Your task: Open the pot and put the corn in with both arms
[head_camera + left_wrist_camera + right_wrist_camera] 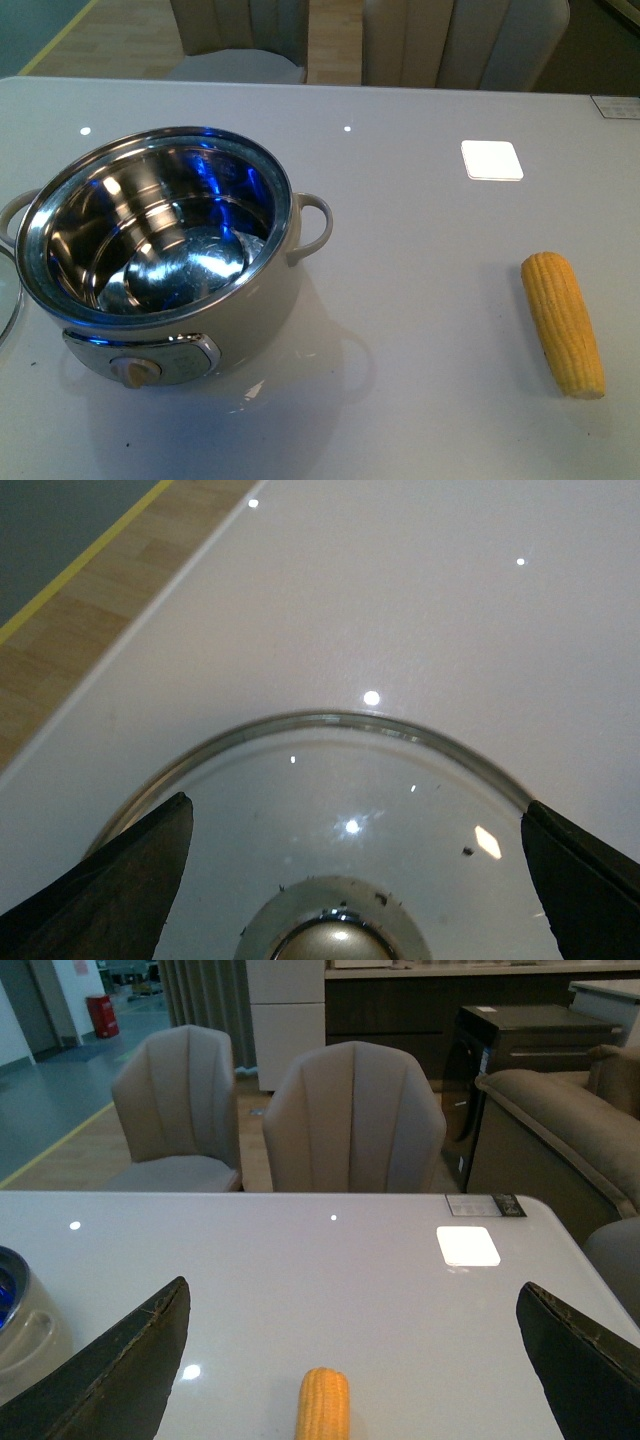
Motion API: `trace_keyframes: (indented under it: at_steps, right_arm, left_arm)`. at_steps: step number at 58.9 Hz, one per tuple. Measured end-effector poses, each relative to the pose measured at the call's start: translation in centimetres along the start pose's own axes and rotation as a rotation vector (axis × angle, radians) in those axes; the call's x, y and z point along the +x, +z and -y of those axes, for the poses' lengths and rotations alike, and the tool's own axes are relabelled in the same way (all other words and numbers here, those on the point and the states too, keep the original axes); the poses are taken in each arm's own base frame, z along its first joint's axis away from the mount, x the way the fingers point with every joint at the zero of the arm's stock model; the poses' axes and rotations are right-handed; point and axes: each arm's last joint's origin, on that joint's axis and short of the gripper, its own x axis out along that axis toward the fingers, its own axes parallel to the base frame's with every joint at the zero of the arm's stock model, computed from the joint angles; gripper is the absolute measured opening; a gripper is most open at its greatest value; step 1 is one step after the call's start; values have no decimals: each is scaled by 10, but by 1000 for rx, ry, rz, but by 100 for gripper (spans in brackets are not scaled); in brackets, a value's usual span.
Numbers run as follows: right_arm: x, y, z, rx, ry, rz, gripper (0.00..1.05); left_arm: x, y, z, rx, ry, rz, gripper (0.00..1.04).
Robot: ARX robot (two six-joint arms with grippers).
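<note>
Closest, at 8 o'clock in front view: pot point(160, 250), lid off, steel bowl open to the camera, beige dial point(135, 372) facing the near edge, one loop handle point(315, 222) on its 3 o'clock side. Just beside it at 9 o'clock, flat on the table point(430, 420): glass lid point(300, 780), only a sliver of rim caught in front view. Directly above the lid: left gripper point(355, 805), jaws spread wide, gripping nothing, metal knob point(335, 942) between the fingers point(130, 880) and clear of both.

At 4 o'clock in front view, well apart from the pot: corn point(563, 322), lying on bare table, long axis running 11 to 5 o'clock. Hanging over the table near it: right gripper point(352, 1288), jaws likewise wide apart, nothing held, cob end seen between the fingers, touching neither.

Farther, at 1 o'clock: bright square of light point(491, 160) on the tabletop. Beyond the far edge, around 12 o'clock: two padded chairs point(355, 1120); farther back, a sofa point(560, 1130).
</note>
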Motion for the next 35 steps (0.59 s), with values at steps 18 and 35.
trace_keyframes:
  at_steps: [18,35]
  right_arm:
    - [0,0,0,0,0,0,96]
    - [0,0,0,0,0,0,96]
  left_arm:
    - [-73,87,12,-57,-134,124,98]
    - [-197,141,11,-183,-263,228,98]
